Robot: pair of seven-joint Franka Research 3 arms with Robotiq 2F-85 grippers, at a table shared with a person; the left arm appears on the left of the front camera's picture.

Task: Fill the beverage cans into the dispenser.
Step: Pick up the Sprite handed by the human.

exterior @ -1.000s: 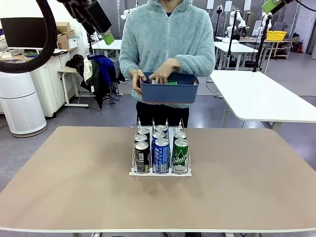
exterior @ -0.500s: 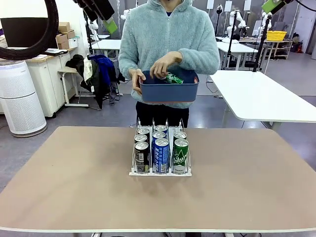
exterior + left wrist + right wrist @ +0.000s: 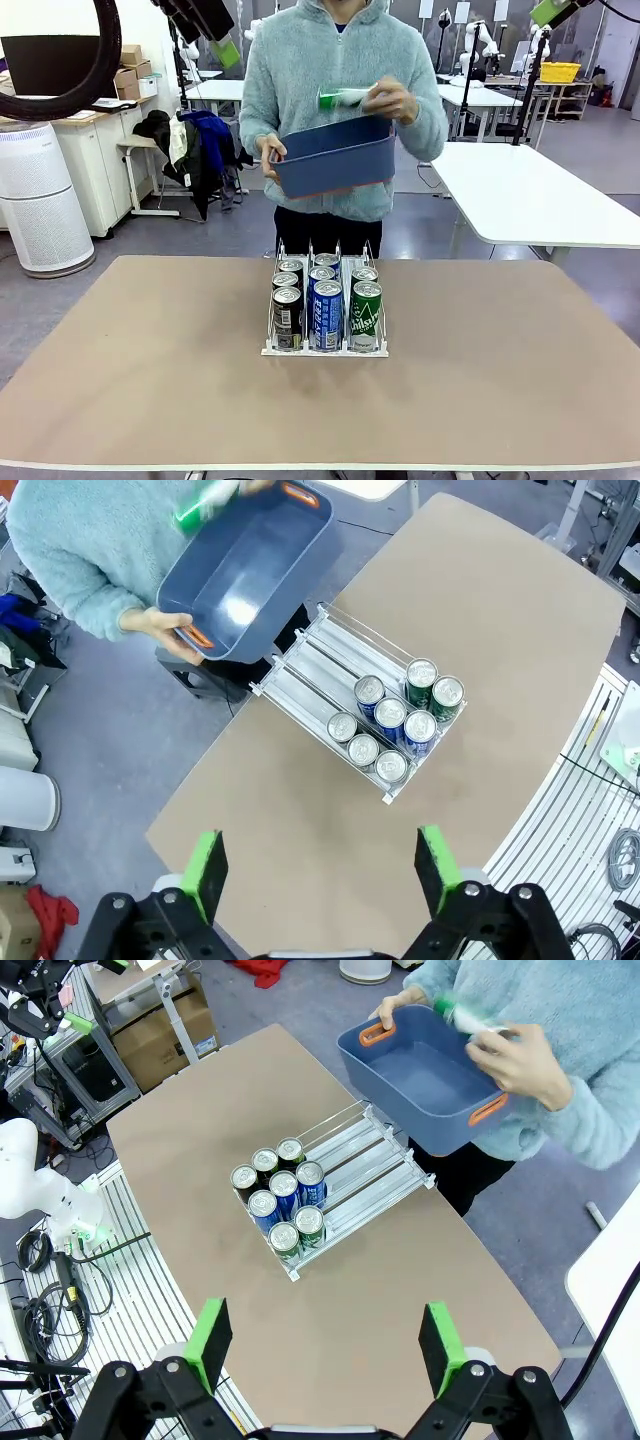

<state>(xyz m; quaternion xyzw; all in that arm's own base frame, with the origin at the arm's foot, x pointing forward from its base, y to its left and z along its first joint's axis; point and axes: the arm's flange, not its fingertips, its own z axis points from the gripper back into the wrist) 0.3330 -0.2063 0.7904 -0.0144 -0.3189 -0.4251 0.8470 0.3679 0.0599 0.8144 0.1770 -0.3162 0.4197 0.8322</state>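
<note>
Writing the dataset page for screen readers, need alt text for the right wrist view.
A person holds a green can over a dark blue bin beside the tan table. On it, the dispenser holds eight cans bunched at one end. The right gripper hangs open above.

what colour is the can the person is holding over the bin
The can is green; the front view shows it best, though blurred.

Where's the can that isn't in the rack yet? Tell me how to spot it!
Find the person in the fuzzy light-blue top across the table. One hand holds a dark blue bin; the other holds a green can sideways above it. The other cans stand upright in the dispenser.
</note>
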